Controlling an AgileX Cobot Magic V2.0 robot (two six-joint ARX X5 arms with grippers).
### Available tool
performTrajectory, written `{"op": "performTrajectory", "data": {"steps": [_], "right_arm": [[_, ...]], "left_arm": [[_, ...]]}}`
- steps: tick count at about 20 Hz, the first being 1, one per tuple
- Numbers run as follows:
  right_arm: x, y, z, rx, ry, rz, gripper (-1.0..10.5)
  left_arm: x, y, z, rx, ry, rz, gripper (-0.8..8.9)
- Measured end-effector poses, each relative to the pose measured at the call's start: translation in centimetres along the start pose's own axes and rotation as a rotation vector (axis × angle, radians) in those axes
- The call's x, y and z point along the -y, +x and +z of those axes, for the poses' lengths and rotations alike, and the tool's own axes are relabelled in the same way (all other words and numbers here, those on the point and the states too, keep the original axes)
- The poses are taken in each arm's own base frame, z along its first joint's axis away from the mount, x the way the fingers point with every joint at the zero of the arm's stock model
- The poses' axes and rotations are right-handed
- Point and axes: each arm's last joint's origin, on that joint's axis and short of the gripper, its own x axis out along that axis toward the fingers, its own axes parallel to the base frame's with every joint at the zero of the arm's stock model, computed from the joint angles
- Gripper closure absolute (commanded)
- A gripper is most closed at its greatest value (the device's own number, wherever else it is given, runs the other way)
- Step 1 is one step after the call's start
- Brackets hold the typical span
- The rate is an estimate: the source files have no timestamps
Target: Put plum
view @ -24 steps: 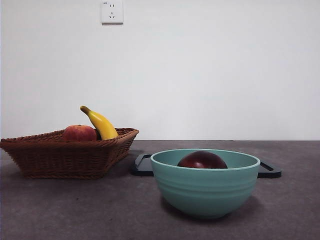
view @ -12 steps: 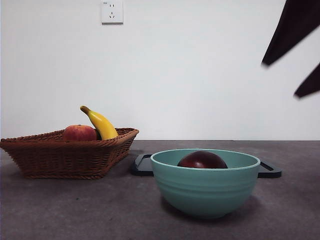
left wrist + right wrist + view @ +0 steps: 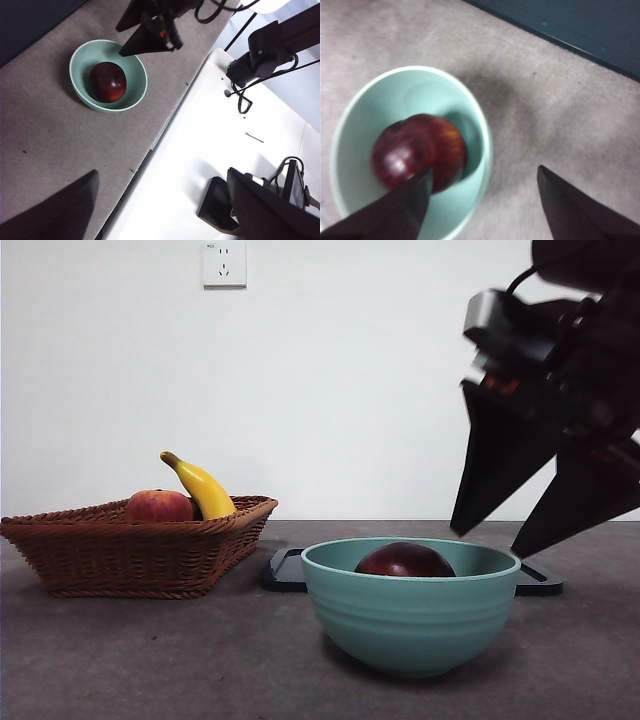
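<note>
the plum sits in the green bowl. the right gripper hangs just above the bowl's rim, jaws spread and empty. the left gripper, seen only in its wrist view, is spread wide, high over the table's edge.

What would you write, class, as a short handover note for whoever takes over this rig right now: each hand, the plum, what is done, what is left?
Right hand: open, empty, above the green bowl's rim on its side, not touching.
Left hand: open, empty, waiting well away from the bowl.
Plum: lying inside the green bowl, untouched.
Basket: holds a red fruit and a banana.
Done: nothing gripped yet.
Left: probably grasp the bowl's rim and lift the bowl with the plum inside; the target is not shown.
</note>
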Motion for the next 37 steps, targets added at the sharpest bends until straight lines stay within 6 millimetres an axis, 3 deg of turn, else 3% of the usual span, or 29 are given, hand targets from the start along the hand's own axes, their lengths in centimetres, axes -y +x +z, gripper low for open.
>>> {"op": "performTrajectory", "data": {"steps": [4,6,10,18,23,27,33,37], "right_arm": [[0.1,1.8,0.1,-0.031,-0.009,-0.016,7.2],[0.1,2.3,0.1,-0.034,-0.016,-0.034,8.3],[-0.1,2.7,0.2,-0.026,-0.027,-0.027,9.4],[-0.4,2.3,0.9,0.008,-0.005,-0.020,9.4],[-1.3,-0.3,4.6,0.101,-0.010,-0.021,9.4],[-0.5,-2.4,8.1,0.173,0.008,-0.080,9.4],[3.1,-0.6,14.2,0.168,0.030,-0.158,9.4],[5.6,1.7,14.9,0.123,0.075,-0.181,9.4]], "left_arm": [[0.0,0.0,0.0,0.002,0.002,0.001,4.12],[0.0,0.0,0.0,0.003,0.002,0.001,4.12],[0.0,0.0,0.0,0.003,0.003,0.001,4.12],[0.0,0.0,0.0,0.004,0.003,0.001,4.12],[0.0,0.0,0.1,0.004,0.004,0.001,4.12],[0.0,0.0,0.1,0.005,0.004,0.001,4.12],[0.0,0.0,0.1,0.005,0.004,0.001,4.12],[0.0,0.0,0.1,0.005,0.004,0.001,4.12]]}}
